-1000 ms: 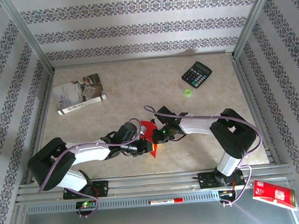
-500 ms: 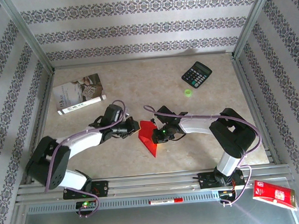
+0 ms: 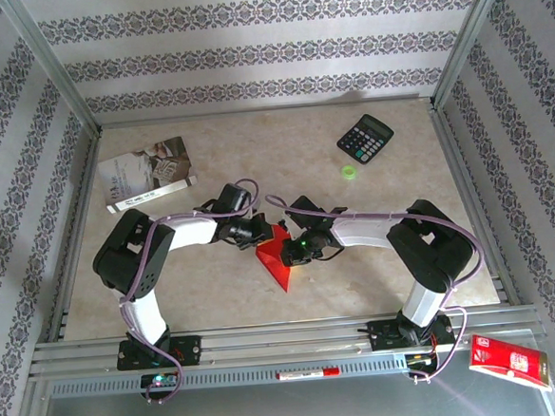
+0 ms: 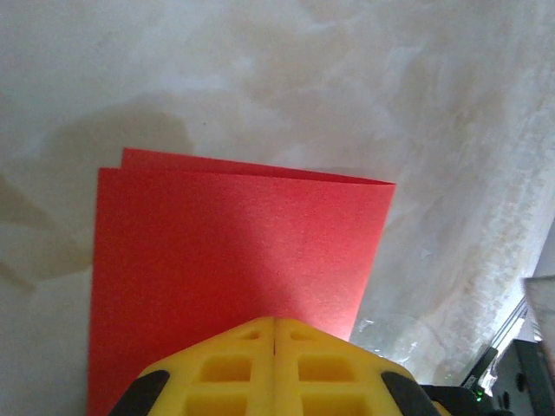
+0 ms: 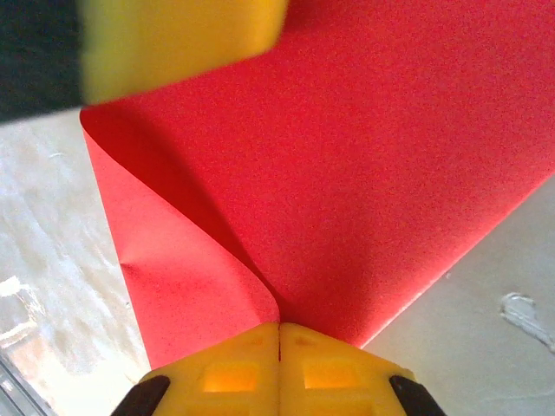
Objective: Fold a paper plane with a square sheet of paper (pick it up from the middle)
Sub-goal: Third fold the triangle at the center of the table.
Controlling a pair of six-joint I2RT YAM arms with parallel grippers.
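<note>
Meeting over the folded sheet, both jaws closed

The sheet [image 3: 278,263] lies folded on the surface [image 3: 378,279], a red wedge with its long axis running from the far side toward the arm bases and its point nearest them. From the left wrist its two layers stretch straight ahead of the jaws, the far edges slightly out of line. From the right wrist one flap curls over loosely instead of lying flat.

The left arm [image 3: 189,231] has its jaws pressed together at the sheet's far-left corner. The right arm [image 3: 365,229] has its jaws pressed together at the sheet's right edge, where the curled flap meets the lower layer. Whether either pair has paper between it, I cannot tell.

Both arms are equally near, so flattening the flap along that axis looks open to either. The calculator [image 3: 365,138] lies well beyond the sheet, to its right.
</note>
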